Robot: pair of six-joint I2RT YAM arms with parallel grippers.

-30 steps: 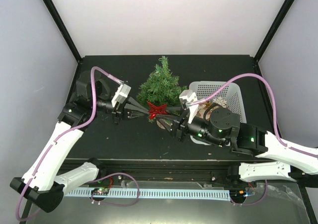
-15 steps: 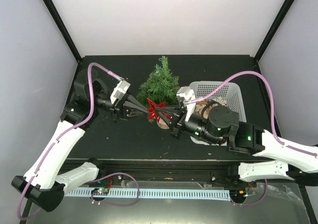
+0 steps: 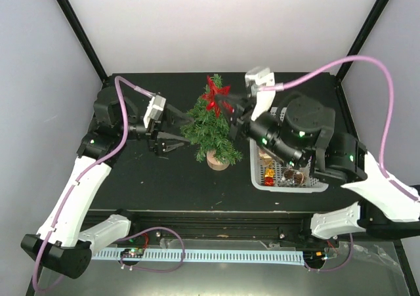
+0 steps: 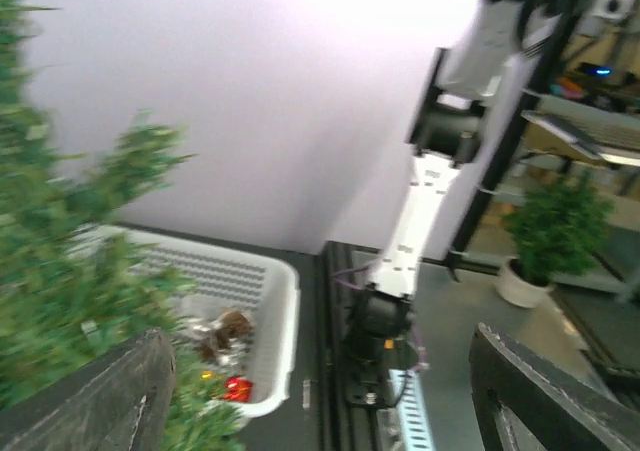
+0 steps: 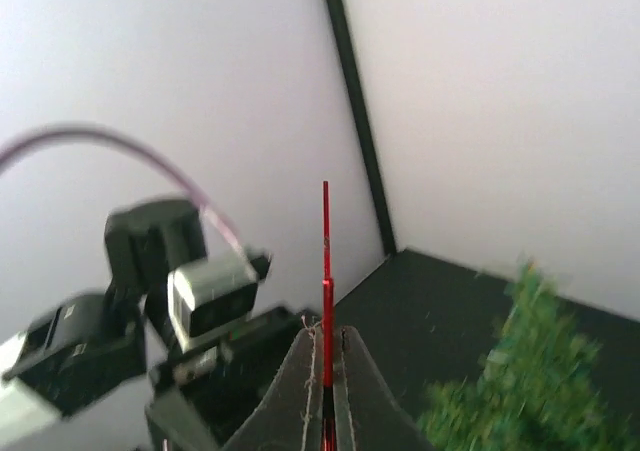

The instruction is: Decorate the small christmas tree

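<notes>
Your right claw (image 3: 226,105) pinched tight on the red star ornament (image 3: 213,96), small christmas tree (image 3: 211,128) just below it, your left claw (image 3: 180,130) spread wide and empty, tree just ahead of its 2 fingers

Seen from above, the light is bright and even. The white back wall (image 3: 223,27) washes out almost to glare, while the matte black tabletop (image 3: 144,178) carries only faint, soft shadows. My left wrist view is smeared with blur: the small christmas tree (image 4: 50,301) is a green haze and the wall behind it burns white. In the right wrist view the red star (image 5: 326,301) reads fairly crisp edge-on, and everything beyond it is soft.
</notes>
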